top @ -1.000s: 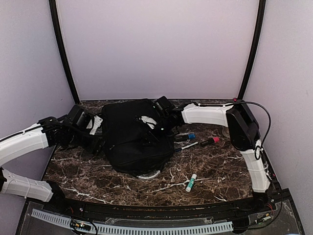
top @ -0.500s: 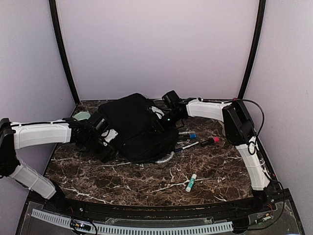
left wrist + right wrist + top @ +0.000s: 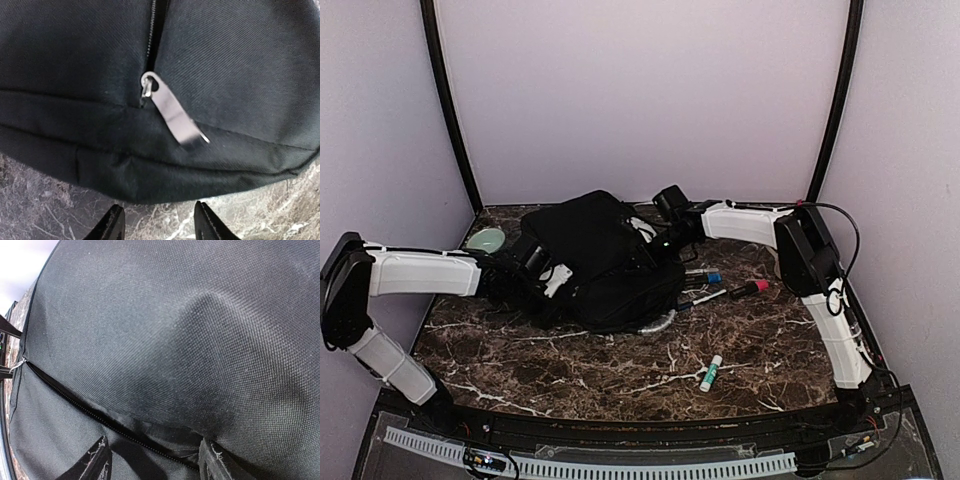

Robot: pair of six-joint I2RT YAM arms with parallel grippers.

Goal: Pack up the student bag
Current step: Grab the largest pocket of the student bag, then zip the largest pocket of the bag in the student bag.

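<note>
The student bag is a large black fabric backpack lying bunched at the middle back of the marble table. My left gripper is at its front left edge. In the left wrist view the gripper is open and empty over the marble, just short of the bag and its silver zipper pull. My right gripper is at the bag's back right. In the right wrist view its fingers stand apart against the bag, with a zipper flap between them.
A teal bowl sits at the back left. Right of the bag lie a blue-capped pen, a dark pen and a red-tipped marker. A glue stick lies nearer the front. A pale rim shows under the bag.
The bag has shifted slightly toward the back. My left arm has swung in to its front left edge, uncovering the teal bowl. The right gripper shifted back.
</note>
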